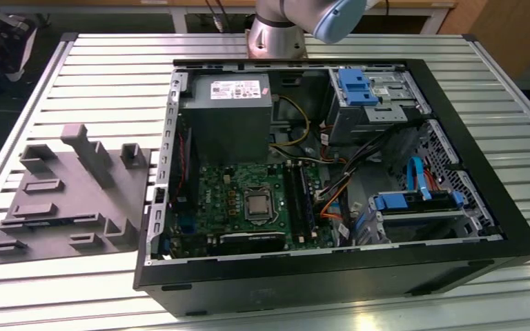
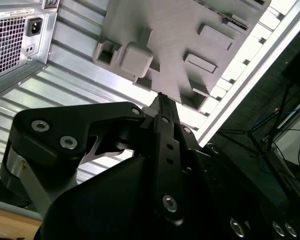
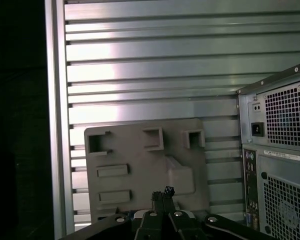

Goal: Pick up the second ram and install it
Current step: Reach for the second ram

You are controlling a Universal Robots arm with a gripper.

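Observation:
My gripper [image 3: 162, 194] is shut, its two dark fingers pressed together with nothing visible between them. It hangs above the near edge of the grey moulded fixture plate [image 3: 135, 150], whose pockets look bare except for a long one holding a RAM stick. The second wrist view shows the gripper [image 2: 160, 100] pointing at the same fixture plate [image 2: 175, 35]. In the exterior view the fixture plate [image 1: 63, 200] lies to the left of the open computer case [image 1: 486, 241]. Inside the case, the green motherboard [image 1: 228, 200] carries long black slots [image 1: 300, 200]. The second ram lies in the fixture plate's long pocket.
The ribbed aluminium table [image 1: 108, 62] carries everything, and its edge rail [image 3: 55, 125] runs close beside the plate. The case's rear panel [image 3: 280, 150] with vents and ports stands near the gripper. The arm's base [image 1: 275, 34] rises behind the case.

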